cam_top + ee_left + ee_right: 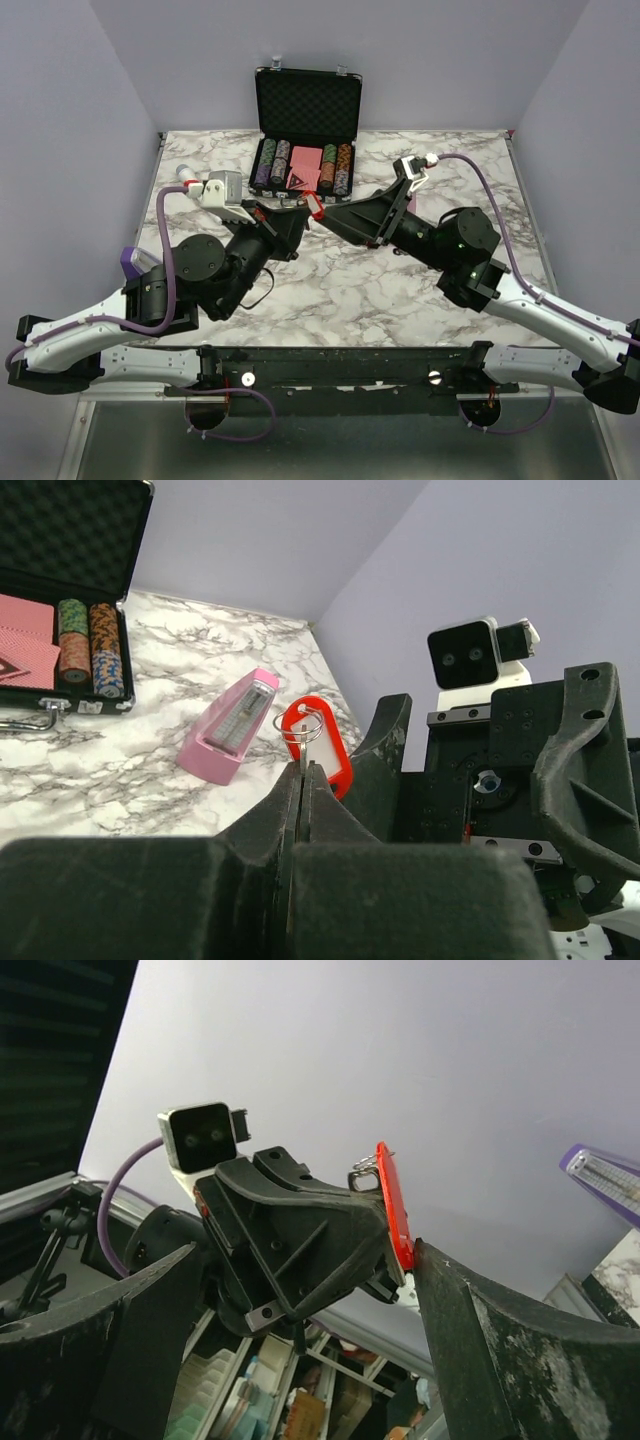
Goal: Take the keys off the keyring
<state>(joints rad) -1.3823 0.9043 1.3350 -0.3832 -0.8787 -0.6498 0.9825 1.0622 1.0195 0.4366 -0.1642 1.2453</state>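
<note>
The keyring, a red oval tag [322, 742] with a white label, hangs in the air between my two grippers; it shows in the top view [316, 207] and edge-on in the right wrist view [393, 1205]. A wire split ring [297, 724] runs through its top. My left gripper [303, 772] is shut on a thin silver key piece [302, 757] that pokes out from between its jaws just below the ring. My right gripper [305, 1245] is wide open beside the left gripper's tip, and its right fingertip [425, 1255] touches the tag's lower end.
A pink metronome [232, 732] stands on the marble table behind the tag. An open black case [306, 100] with poker chips and pink cards sits at the back centre. A purple object [128, 262] stands left of the left arm. Both arms cross the table's middle.
</note>
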